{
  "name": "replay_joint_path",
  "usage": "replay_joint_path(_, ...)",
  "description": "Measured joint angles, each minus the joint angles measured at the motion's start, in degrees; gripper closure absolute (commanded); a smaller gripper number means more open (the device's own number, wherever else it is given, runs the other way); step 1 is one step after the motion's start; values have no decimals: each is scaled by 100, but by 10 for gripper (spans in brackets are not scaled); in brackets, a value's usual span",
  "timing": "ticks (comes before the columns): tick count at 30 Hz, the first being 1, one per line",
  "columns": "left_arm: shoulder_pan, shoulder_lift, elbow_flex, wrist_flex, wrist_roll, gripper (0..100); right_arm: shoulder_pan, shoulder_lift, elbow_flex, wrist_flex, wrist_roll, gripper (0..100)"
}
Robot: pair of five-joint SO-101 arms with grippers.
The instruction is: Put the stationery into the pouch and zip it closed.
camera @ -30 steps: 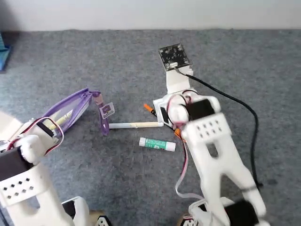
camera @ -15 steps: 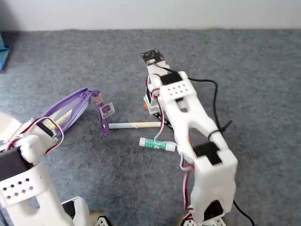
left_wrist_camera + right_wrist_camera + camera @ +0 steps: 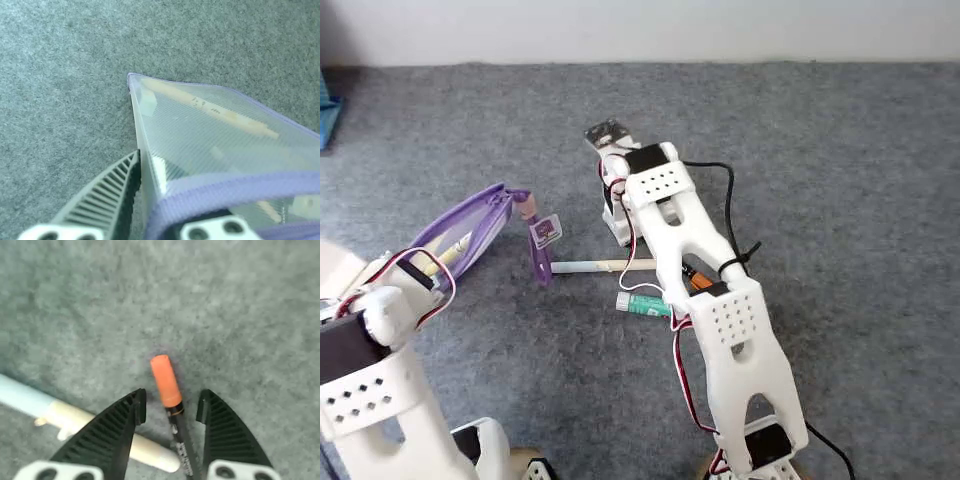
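The right claw [image 3: 171, 399] is open, with one finger on each side of the orange pen [image 3: 166, 382] on the grey carpet [image 3: 240, 300]. The left claw [image 3: 148, 167] pinches the edge of the purple pouch [image 3: 215, 135]. A white pen [image 3: 590, 266] and a glue stick [image 3: 640, 303] lie near the pouch.

We lose one end of the glue stick [image 3: 640, 303] and of the white pen [image 3: 590, 267] beneath the right arm [image 3: 705, 280]; the pouch [image 3: 215, 135] runs past the left wrist view's edge.
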Motion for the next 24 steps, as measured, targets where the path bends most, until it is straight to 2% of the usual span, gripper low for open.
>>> replay_joint_path(1, 0, 0, 0, 0, 0, 988, 26, 97, -123, 35, 0, 995)
replay_joint_path(4, 0, 0, 0, 0, 0, 988, 70, 334, -510, 158, 9, 963)
replay_joint_path(6, 0, 0, 0, 0, 0, 988, 62, 422, -738, 334, 9, 995)
replay_joint_path(13, 0, 0, 0, 0, 0, 988, 44, 457, -1679, 1292, 18, 991)
replay_joint_path(17, 0, 0, 0, 0, 0, 988, 132, 448, -2505, 1345, 26, 991)
replay_joint_path(21, 0, 0, 0, 0, 0, 988, 167, -53, -2611, 1354, 26, 991)
replay_joint_path(24, 0, 0, 0, 0, 0, 988, 141, -941, -2127, 1354, 26, 991)
